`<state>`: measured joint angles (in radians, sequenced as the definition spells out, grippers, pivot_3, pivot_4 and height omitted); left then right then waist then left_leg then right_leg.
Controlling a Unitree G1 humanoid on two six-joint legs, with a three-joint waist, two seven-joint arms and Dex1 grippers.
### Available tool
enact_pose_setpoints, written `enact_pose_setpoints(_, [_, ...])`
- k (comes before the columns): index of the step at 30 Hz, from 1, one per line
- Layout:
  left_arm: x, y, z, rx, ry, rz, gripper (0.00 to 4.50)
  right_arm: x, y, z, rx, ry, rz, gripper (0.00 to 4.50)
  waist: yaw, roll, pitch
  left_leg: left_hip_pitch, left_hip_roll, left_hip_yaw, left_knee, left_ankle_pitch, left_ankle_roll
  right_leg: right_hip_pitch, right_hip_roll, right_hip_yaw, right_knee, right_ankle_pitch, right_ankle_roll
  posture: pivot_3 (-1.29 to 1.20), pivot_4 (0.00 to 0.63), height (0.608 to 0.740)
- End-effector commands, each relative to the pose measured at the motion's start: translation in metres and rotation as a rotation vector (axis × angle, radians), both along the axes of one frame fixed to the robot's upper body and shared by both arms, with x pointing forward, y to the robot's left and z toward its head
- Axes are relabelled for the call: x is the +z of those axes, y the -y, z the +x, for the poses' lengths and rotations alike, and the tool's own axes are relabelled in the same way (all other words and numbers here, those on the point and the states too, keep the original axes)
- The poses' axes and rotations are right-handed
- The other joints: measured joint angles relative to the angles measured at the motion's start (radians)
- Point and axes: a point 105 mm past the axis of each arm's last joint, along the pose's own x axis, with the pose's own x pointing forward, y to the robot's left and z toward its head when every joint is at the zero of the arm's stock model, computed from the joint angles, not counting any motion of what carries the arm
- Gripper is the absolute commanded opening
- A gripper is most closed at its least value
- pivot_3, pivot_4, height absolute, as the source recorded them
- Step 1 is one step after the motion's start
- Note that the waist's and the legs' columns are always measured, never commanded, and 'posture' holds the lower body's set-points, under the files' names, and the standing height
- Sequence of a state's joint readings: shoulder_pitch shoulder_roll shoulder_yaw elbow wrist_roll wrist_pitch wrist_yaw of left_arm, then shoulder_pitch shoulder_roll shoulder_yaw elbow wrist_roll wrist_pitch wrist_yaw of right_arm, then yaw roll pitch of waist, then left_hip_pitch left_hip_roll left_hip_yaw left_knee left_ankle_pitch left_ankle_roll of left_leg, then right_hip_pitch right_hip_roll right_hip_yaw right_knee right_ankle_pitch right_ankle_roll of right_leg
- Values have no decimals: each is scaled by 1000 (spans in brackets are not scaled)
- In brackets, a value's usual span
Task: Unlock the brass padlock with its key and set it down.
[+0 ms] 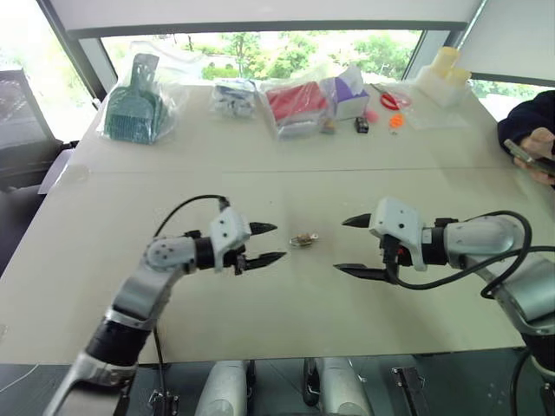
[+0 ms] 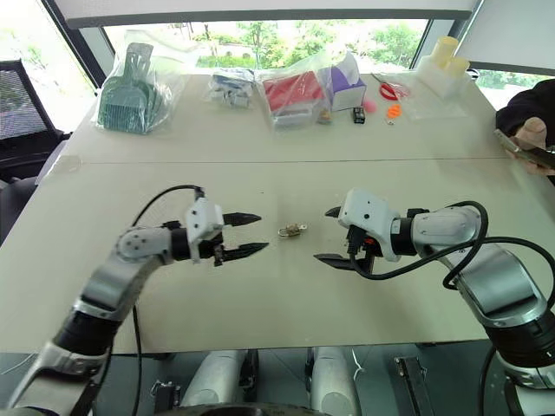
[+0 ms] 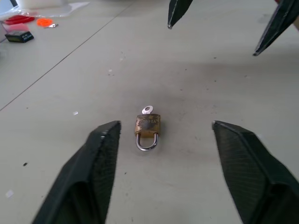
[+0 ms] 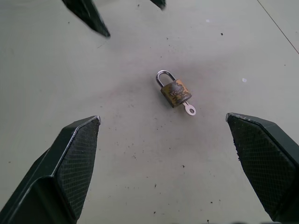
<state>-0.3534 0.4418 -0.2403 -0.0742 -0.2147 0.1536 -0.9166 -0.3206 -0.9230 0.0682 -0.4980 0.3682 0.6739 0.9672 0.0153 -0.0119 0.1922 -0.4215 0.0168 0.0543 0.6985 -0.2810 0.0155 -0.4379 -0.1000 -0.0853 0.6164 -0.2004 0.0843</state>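
The brass padlock lies flat on the white table, midway between my two grippers and touched by neither. A small silvery key sticks out of its base, and its silvery shackle points toward my left gripper. My left gripper hovers just to the padlock's left, open and empty. From the right, my right gripper faces it with its fingers spread wide, also empty. In the left wrist view the padlock sits on the table between my own two fingers.
Along the table's far edge are a bagged green dustpan, a bag of small white parts, a bag with a red item, red scissors and small orange bits. A person's hand with a phone is at the right edge.
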Motion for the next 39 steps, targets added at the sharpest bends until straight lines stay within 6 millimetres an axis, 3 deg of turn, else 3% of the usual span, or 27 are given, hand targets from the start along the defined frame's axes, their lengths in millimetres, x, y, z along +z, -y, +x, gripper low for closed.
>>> enact_pose_setpoints(1, [-3, 12, 9, 1, 61, 14, 4441, 13, -1, -3, -4, 58, 2, 4500, 0, 0, 0, 0, 0, 0, 0, 0, 0, 0, 0, 0, 0, 0, 0, 0, 150, 740])
enact_pose_setpoints(16, [-33, 46, 38, -9, 63, 53, 4441, 13, -2, -5, -38, 72, 5, 4500, 2, 0, 0, 0, 0, 0, 0, 0, 0, 0, -1, 0, 0, 0, 1, 0, 150, 740])
enact_pose_setpoints(19, [-41, 47, 39, -23, 50, 85, 3643, 13, -2, -6, -42, 74, 3, 4500, 4, 0, -1, 0, 0, -1, 0, 0, 0, 1, -1, -1, 0, 0, 1, 0, 150, 740])
enact_pose_setpoints(27, [-43, 37, 42, -13, 33, 103, 48, 13, -2, -5, -43, 78, -1, 4500, 3, 0, -1, 3, 0, -2, 1, 0, 1, 4, -2, -1, 0, 0, 0, 0, 150, 740])
enact_pose_setpoints(32, [-30, 14, 37, -49, 15, 123, 19, 12, -12, 6, -24, 154, -12, 4500, -6, 1, -1, 4, 1, -1, 0, 0, 1, 4, -2, -1, 0, 0, 0, 0, 150, 740])
enact_pose_setpoints(36, [0, -12, 21, -151, -1, 146, 19, 12, -30, 26, -9, 305, -26, 4500, -8, 1, -1, 4, 2, -1, -1, 0, 1, 2, 0, -1, 1, 0, 0, 0, 150, 740])
enact_pose_setpoints(39, [11, -19, 19, -152, -16, 142, 19, 11, -37, 30, 5, 326, -10, 4500, 6, 2, -1, 1, 2, -1, 0, 0, 1, 0, -1, -1, 2, 0, 0, 0, 150, 740])
